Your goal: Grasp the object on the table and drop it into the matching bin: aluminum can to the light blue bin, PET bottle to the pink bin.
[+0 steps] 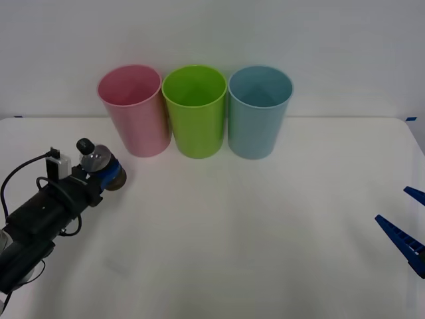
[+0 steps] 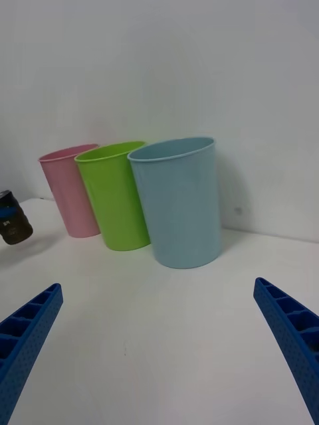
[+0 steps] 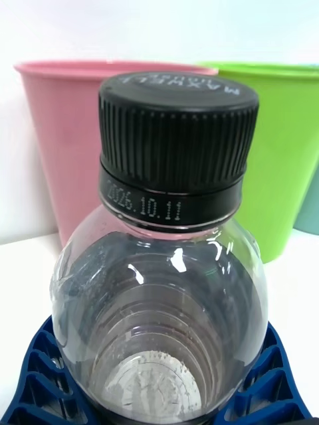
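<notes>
Front view puts the left claw low over the tabletop, near its left side and just before the pink bin, clenched on the bottle. The bottle sits between the blue fingers, its black cap pointing up and away from the pink bin. So the grasp looks done; what is left, by my reading, is to lift the bottle above the rim, carry it over the pink bin's mouth and let go. Nothing lies in any bin as far as the open tops show.

The right claw hangs released at the tabletop's right edge, well apart from the work, with the light blue bin nearest to it and the green bin between the other two.

Hard to make out: how far the bottle is raised off the tabletop. The dark label barely shows past the fingers in the left wrist view. The bins' floors are only partly seen.
</notes>
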Robot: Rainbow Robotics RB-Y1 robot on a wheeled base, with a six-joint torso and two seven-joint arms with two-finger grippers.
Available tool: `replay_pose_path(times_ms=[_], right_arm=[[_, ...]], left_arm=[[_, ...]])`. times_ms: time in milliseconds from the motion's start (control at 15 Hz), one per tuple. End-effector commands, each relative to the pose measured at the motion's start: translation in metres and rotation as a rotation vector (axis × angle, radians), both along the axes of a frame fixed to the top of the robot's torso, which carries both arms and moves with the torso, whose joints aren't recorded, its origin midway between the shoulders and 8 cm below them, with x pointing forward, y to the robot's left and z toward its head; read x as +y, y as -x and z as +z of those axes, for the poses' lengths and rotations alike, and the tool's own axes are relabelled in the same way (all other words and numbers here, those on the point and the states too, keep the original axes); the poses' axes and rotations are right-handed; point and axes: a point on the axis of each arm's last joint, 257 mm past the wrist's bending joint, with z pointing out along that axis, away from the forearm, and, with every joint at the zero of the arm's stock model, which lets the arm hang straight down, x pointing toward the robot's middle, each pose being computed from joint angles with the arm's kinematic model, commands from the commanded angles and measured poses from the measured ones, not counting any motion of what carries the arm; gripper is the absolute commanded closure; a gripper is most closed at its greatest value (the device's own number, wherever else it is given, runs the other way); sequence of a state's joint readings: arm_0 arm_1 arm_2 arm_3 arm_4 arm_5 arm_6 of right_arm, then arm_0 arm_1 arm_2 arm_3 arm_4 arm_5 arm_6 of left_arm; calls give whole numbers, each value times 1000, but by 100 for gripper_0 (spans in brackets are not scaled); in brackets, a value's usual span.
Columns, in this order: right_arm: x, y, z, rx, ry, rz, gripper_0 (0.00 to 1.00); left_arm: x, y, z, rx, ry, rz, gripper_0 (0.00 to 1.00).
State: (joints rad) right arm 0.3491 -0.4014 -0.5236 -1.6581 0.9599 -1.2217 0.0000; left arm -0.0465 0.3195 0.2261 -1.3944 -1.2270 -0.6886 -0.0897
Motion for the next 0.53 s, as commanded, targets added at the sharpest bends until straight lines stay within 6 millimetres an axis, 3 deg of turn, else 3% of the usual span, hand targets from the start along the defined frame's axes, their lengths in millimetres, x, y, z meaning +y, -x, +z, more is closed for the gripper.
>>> replay_pose_path(times_ms=[67,333,533], right_arm=[[0,0,0,0,0,0,0],[0,0,0,0,0,0,0],[0,0,0,0,0,0,0]], left_arm=[[5,29,26,-20,54,-23,100],[13,64,80,-52,168,-52,100],[22,69,124,-97,247,-47,100]])
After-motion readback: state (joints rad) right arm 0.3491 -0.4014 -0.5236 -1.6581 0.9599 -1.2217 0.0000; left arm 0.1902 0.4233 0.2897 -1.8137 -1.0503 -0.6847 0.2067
